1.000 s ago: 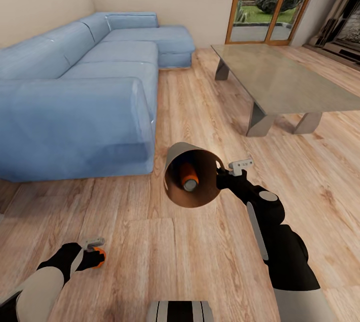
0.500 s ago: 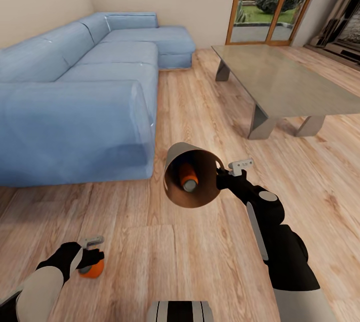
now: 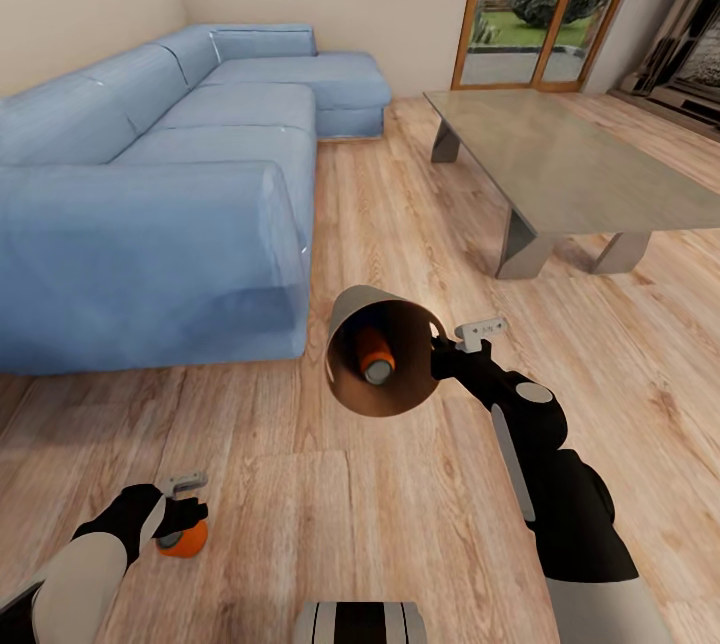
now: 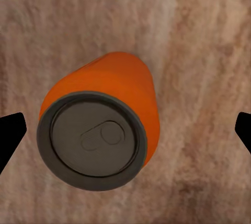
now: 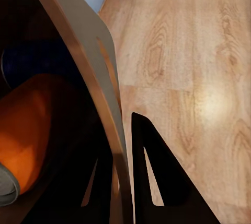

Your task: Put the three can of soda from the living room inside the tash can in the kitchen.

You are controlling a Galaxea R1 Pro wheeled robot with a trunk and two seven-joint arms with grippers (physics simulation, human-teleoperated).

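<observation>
My right gripper [image 3: 441,344] is shut on the rim of the tash can [image 3: 400,390], which hangs tilted above the wood floor with its brown inside facing the head view. An orange can of soda [image 3: 375,351] lies inside it. In the right wrist view the bin's wall [image 5: 89,41] runs between my fingers [image 5: 157,172], with the orange can [image 5: 26,130] and a dark blue can [image 5: 42,57] inside. Low on the left, my left gripper [image 3: 182,512] hangs open right over a second orange can [image 3: 182,540] on the floor. Its grey top [image 4: 91,138] shows between the widely spread fingertips.
A long blue corner sofa [image 3: 150,204] fills the left side. A grey-beige low table [image 3: 560,164] stands to the right, with glass doors [image 3: 540,4] behind it. Wood floor lies between them. My base [image 3: 360,622] shows at the bottom edge.
The orange can still sits on the floor under my left gripper's open fingers. The right arm and bin have barely moved.
</observation>
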